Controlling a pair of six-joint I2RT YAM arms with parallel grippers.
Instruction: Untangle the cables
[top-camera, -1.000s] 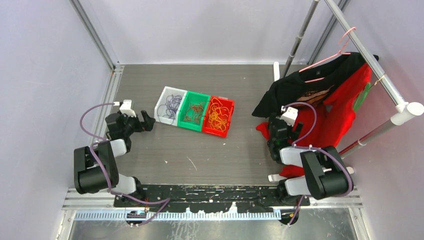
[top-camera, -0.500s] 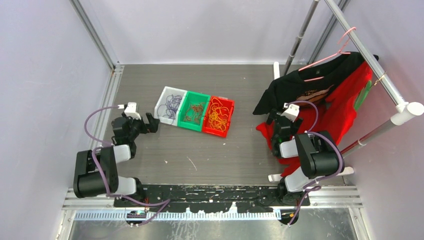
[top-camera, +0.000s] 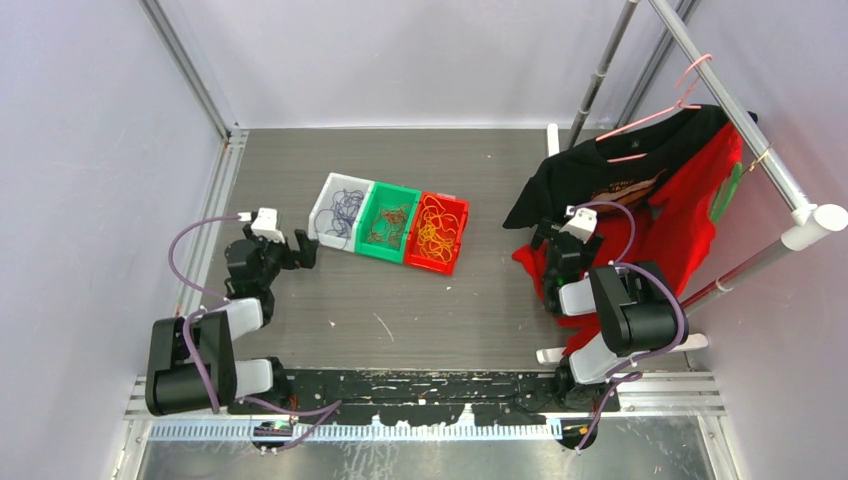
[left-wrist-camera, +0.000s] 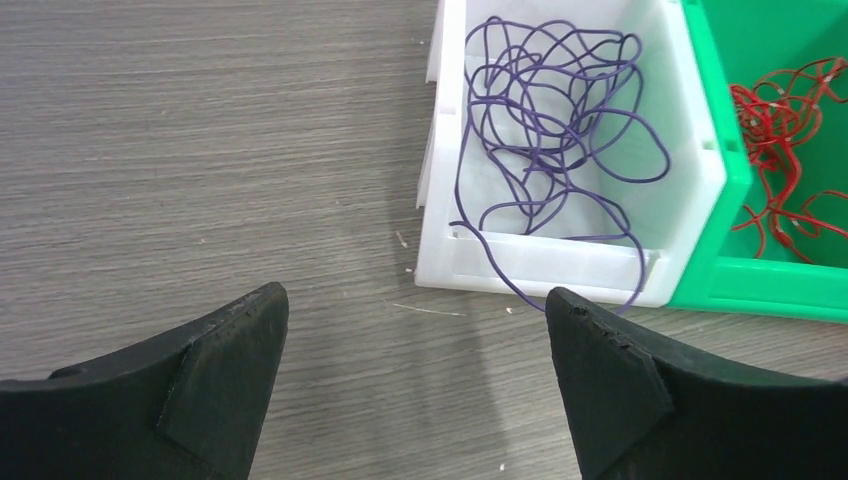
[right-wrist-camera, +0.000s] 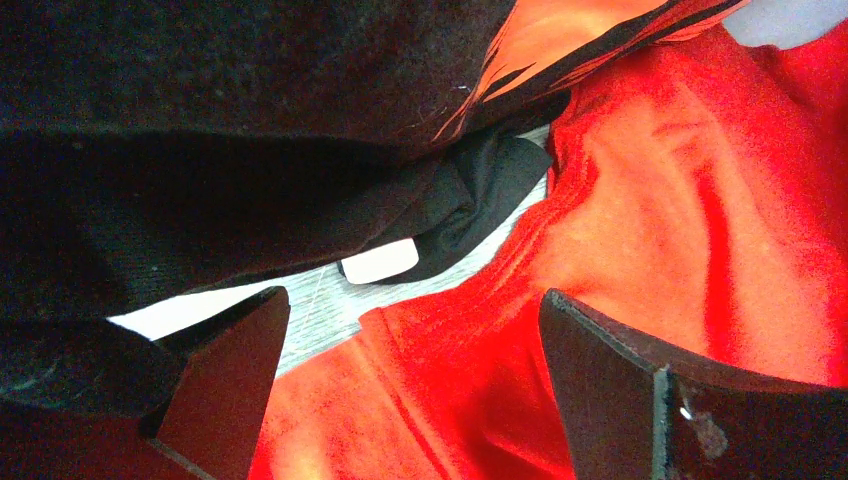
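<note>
Lining the worktop (top-camera: 480, 300), three bins, a white bin (top-camera: 322, 205), green bin (top-camera: 395, 188) and red bin (top-camera: 462, 225), hold purple cables (top-camera: 345, 212), red cables (top-camera: 388, 226) and orange cables (top-camera: 436, 230). Left wrist: the left hand (left-wrist-camera: 415, 385) gapes before the white bin. Right wrist: the right hand (right-wrist-camera: 415, 385) gapes, with one black shirt (right-wrist-camera: 250, 100) and one red shirt (right-wrist-camera: 680, 230) crowding it.

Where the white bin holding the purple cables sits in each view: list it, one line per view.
Top external: white bin, left end of the bin row, just ahead of the left gripper.
Left wrist: upper centre-right, purple cables inside.
Right wrist: not in it; only clothing shows.
Shared landmark: the green bin touching its side.
</note>
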